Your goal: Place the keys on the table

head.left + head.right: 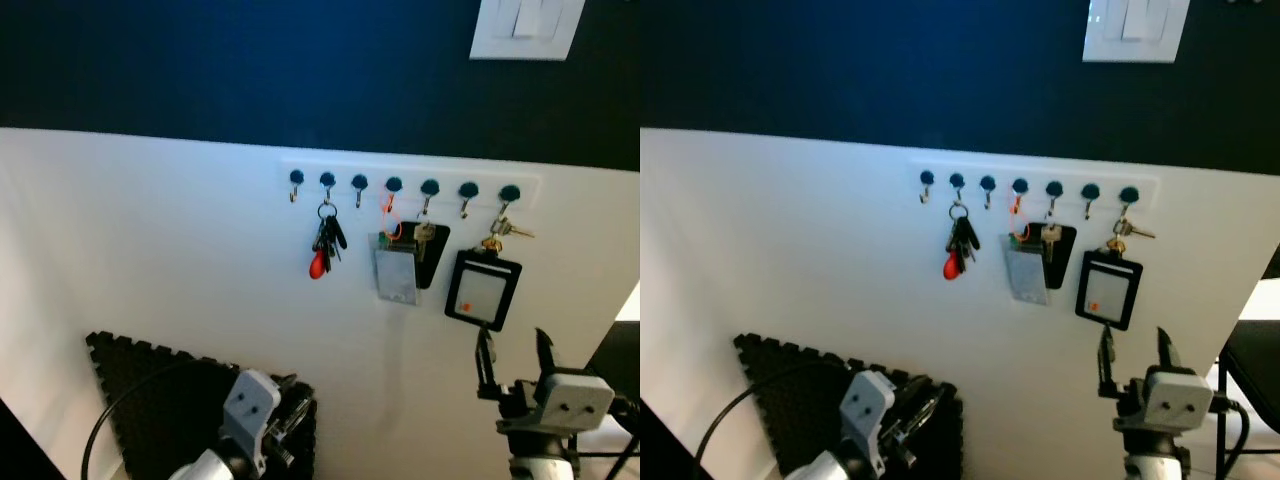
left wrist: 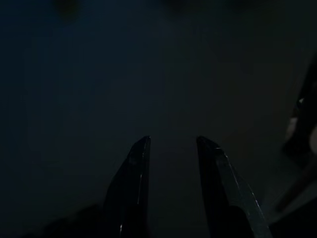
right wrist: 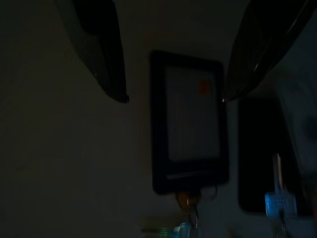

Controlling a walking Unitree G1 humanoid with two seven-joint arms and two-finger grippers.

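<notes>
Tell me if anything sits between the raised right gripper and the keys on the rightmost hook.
Yes: the black-framed badge hangs below those keys, directly above the open right gripper pointing up at it.

Seven hooks (image 1: 393, 185) ran along the wall rail. Four of them carried things: one key bunch (image 1: 325, 244) with a red fob, one clear card holder (image 1: 395, 272), one black-framed badge (image 1: 481, 289), and one black pouch (image 1: 430, 252). One light switch (image 1: 525, 27) sat above, one foam mat (image 1: 165, 400) below. Two tools (image 1: 514, 358) showed.
</notes>
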